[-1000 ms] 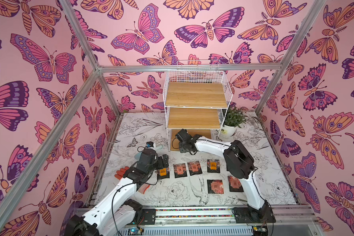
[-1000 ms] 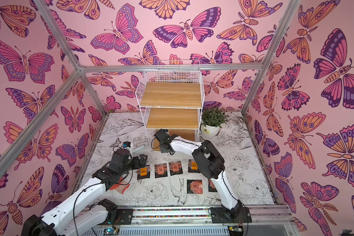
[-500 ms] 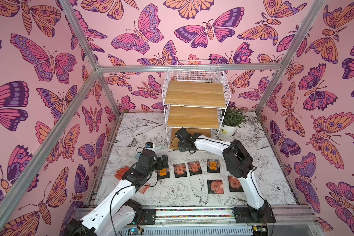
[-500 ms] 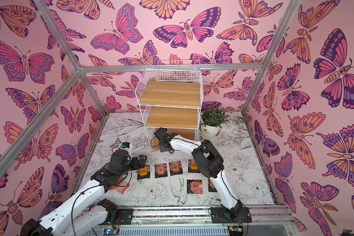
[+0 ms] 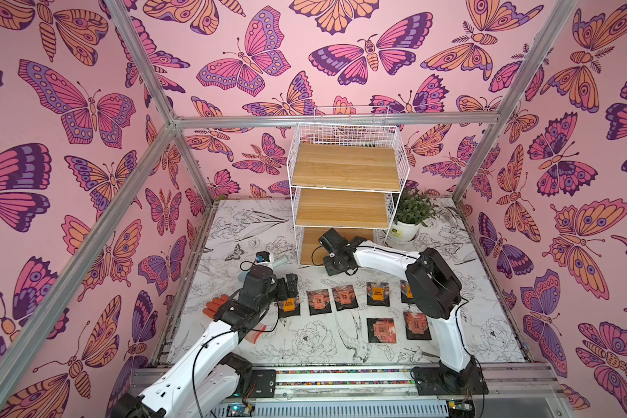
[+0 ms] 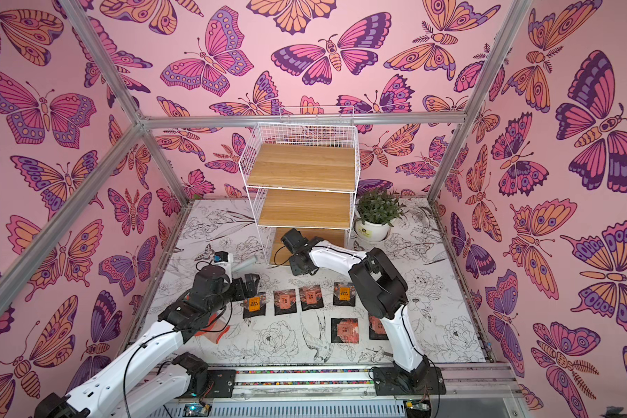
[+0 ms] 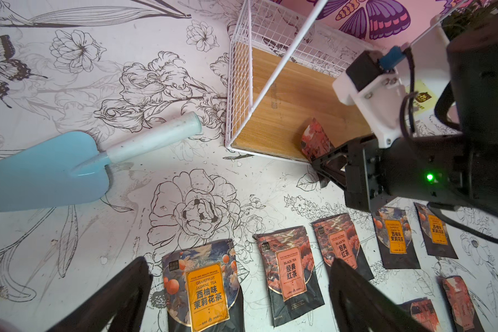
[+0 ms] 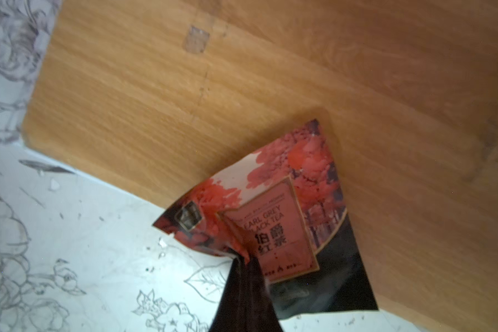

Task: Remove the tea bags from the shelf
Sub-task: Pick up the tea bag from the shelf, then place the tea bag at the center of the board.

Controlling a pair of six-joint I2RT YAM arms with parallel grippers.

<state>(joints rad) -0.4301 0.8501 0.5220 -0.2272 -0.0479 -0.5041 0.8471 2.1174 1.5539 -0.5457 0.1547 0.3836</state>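
Far left on the flower-print mat (image 5: 254, 220), an orange rubber glove (image 5: 215, 305) lies partly under the left arm, and a pale blue plastic scoop (image 7: 46, 169) lies farther back. Next comes the left gripper (image 7: 240, 266), spread wide and holding nothing. It hangs over a grapefruit jasmine tea bag (image 7: 206, 290) at the left end of a row of five tea bags (image 5: 344, 297). Two more sachets (image 5: 381, 330) lie nearer the rail. Behind the row stands the white wire shelf (image 5: 344, 166). At the front edge of its bottom board (image 8: 184, 100) the right gripper (image 8: 242, 260) is pinched tight on an Earl Grey black tea bag (image 8: 288, 218). That bag is tilted up, partly over the board and partly over the mat. A potted plant (image 5: 411, 217) sits just right of the shelf.
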